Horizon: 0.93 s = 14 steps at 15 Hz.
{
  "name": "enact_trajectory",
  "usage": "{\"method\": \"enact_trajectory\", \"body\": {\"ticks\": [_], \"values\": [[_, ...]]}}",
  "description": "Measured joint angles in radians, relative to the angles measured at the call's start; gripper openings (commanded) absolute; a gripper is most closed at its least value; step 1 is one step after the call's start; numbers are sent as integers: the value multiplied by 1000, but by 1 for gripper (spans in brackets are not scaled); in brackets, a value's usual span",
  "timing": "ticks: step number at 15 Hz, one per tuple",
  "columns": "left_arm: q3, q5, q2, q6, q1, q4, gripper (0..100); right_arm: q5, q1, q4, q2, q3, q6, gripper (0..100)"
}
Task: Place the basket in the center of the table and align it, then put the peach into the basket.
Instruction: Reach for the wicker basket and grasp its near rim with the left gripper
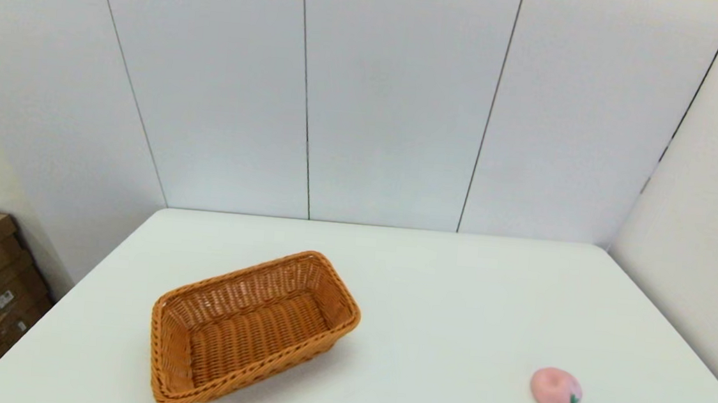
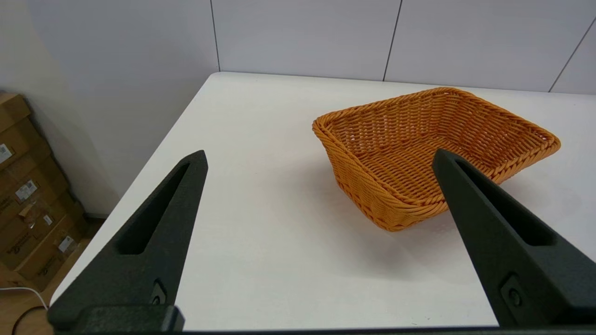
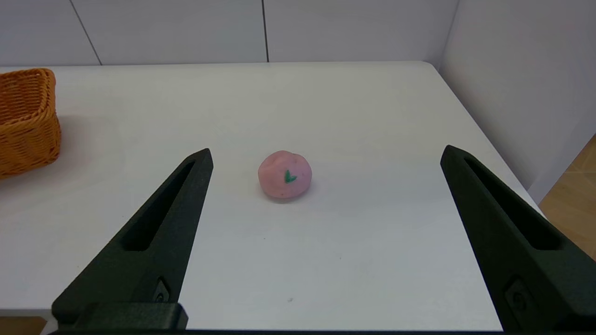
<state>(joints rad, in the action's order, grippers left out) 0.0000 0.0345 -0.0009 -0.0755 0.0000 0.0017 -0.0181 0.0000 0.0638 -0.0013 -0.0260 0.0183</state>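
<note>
Basket (image 1: 252,331) skewed left — peach (image 1: 555,390) right.

**Peach between spread fingers**

The right gripper (image 3: 326,156) has its two long black fingers (image 3: 153,237) spread wide above the plain white table (image 3: 372,242). Straight ahead at 12 o'clock rests the small round pale-pink toy peach (image 3: 284,174), green leaf mark facing the camera. Toward 10 o'clock, well apart, stands the orange-brown woven wicker basket (image 3: 25,121).

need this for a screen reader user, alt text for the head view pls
A wicker basket sits empty and askew on the left of a white table; a pink peach lies apart at the near right. No arms show.
</note>
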Motion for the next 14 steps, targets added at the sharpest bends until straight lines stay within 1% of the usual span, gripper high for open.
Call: {"method": "enact_trajectory", "body": {"ticks": [9, 12, 14], "values": [[-20, 3, 0, -18, 0, 3, 100, 0, 0, 0, 0, 0, 0, 100], [-178, -1, 26, -100, 0, 66, 100, 0, 0, 1, 0, 0, 0, 100], [-279, -3, 121, -158, 0, 100, 100, 0, 0, 1, 0, -1, 0, 100]]}}
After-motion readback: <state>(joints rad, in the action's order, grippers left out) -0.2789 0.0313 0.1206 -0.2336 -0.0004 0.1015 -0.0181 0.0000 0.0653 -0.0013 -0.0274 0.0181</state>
